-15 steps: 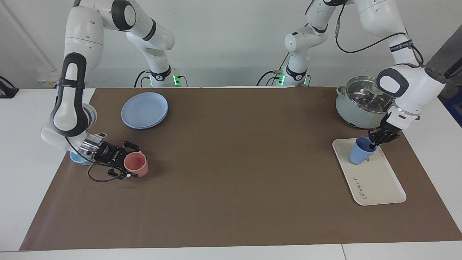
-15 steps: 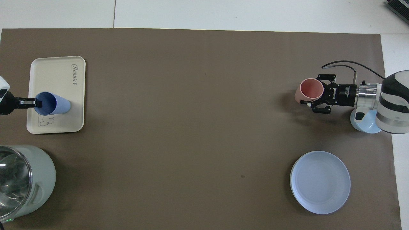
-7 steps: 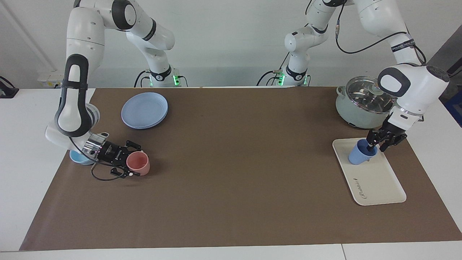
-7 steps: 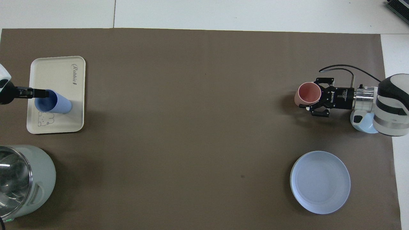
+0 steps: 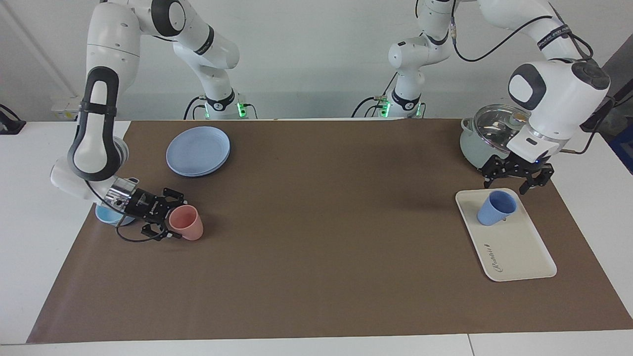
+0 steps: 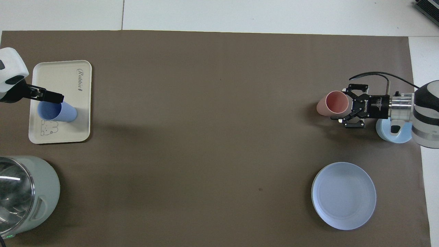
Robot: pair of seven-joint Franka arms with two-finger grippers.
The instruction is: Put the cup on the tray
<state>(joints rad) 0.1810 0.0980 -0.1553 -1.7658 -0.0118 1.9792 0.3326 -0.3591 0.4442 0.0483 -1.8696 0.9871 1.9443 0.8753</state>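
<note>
One tapered matte blue cup (image 5: 496,207) on flat cream tray (image 5: 519,252), left claw (image 5: 512,185) released above, right claw (image 5: 172,220) released.

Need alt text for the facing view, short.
A periwinkle-blue plastic cup stands on a cream rectangular tray, the left gripper open above it. The right gripper is open beside a salmon-pink tumbler.

place: robotics lab | evidence: two arms (image 5: 104,99) bolted at bare white table (image 5: 29,207), brown mat (image 5: 316,222)

The right arm (image 6: 423,116) hides part of the light-blue bowl (image 6: 391,132).
</note>
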